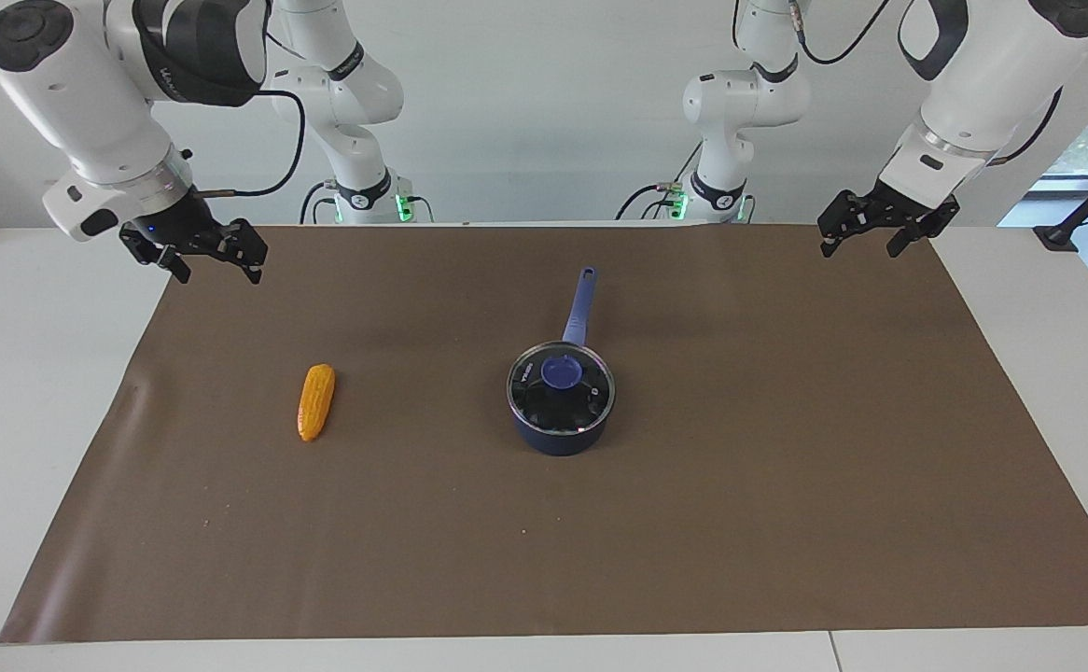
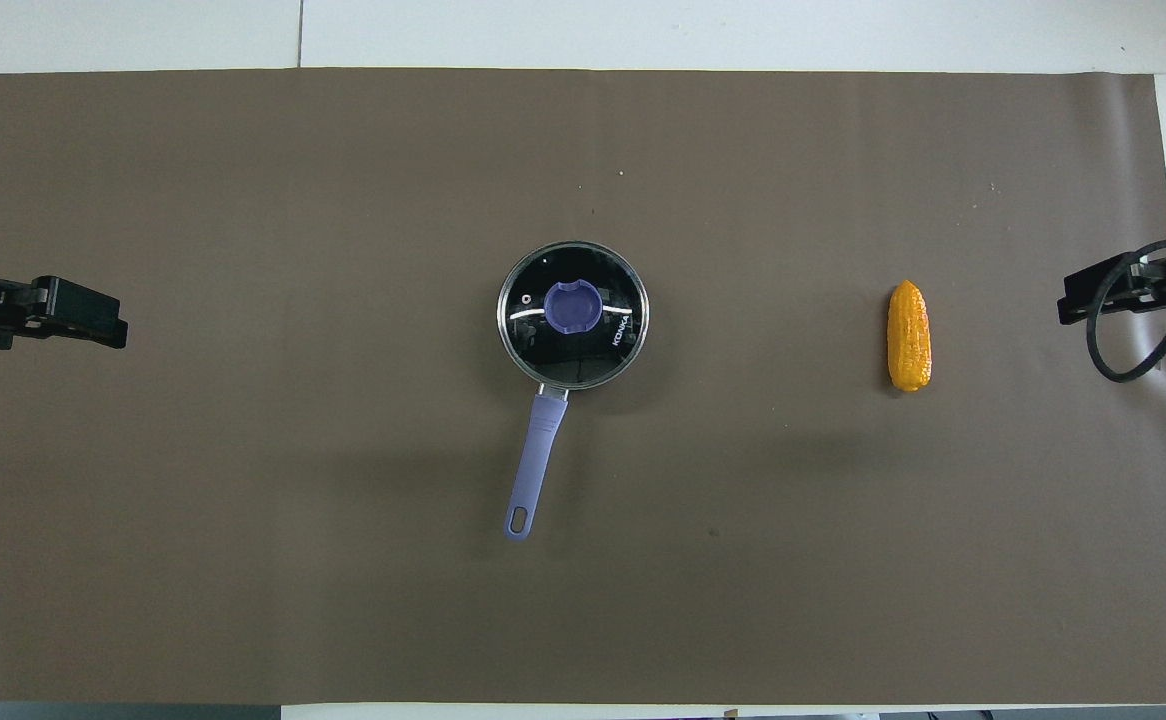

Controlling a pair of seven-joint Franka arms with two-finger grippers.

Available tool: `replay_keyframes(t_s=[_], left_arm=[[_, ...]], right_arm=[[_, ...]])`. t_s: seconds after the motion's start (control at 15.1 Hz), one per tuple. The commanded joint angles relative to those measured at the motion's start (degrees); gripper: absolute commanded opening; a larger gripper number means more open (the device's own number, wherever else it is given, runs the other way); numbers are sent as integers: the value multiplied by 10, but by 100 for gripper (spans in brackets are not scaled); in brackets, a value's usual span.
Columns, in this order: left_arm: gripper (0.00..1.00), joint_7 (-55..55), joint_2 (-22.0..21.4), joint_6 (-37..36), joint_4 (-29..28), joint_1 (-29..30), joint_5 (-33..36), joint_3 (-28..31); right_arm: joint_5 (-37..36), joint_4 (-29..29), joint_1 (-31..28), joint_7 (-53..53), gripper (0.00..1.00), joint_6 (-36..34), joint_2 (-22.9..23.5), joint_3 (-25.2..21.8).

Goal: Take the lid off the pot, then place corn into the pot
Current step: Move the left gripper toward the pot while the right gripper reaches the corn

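One pot [image 1: 558, 425] with one glass lid [image 1: 561, 387] on it sits mid-frame on the counter [image 1: 787, 485]; one corn cob [image 1: 316, 401] lies centre-left. Two end effectors, left [image 1: 871, 241] and right [image 1: 217, 271], hang open and empty in the upper corners.

Pot [image 1: 558, 431] seen mid-surface on brown mat [image 1: 787, 485], handle pointed toward the robots | lid [image 1: 561, 390] seated on pot, blue knob centred | corn [image 1: 316, 401] laid flat toward the right arm's end, well apart from pot | left gripper [image 1: 866, 245] and right gripper [image 1: 217, 273] held raised over mat's sides, jaws parted, nothing gripped
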Motion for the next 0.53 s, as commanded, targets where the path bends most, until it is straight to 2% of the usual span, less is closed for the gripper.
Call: replay_keyframes(t_s=[0.0,0.2,0.33,0.46], left_arm=[[100,-9,-1,1,5,-8,-1,1],[100,-14,-7,9,-6,-7,-3,-1],[100,-19,-13,16,-17,-10,-5,-3],[100,-68,-11,40,-17,-36,-6,-4]], right_arm=[[9,-8,-6,-14,100,4,-10,3],[9,-35,2,-15,100,19,-21,9],[9,-60,23,16,100,60,-26,21],[9,-104,33,36,100,128,-4,22]])
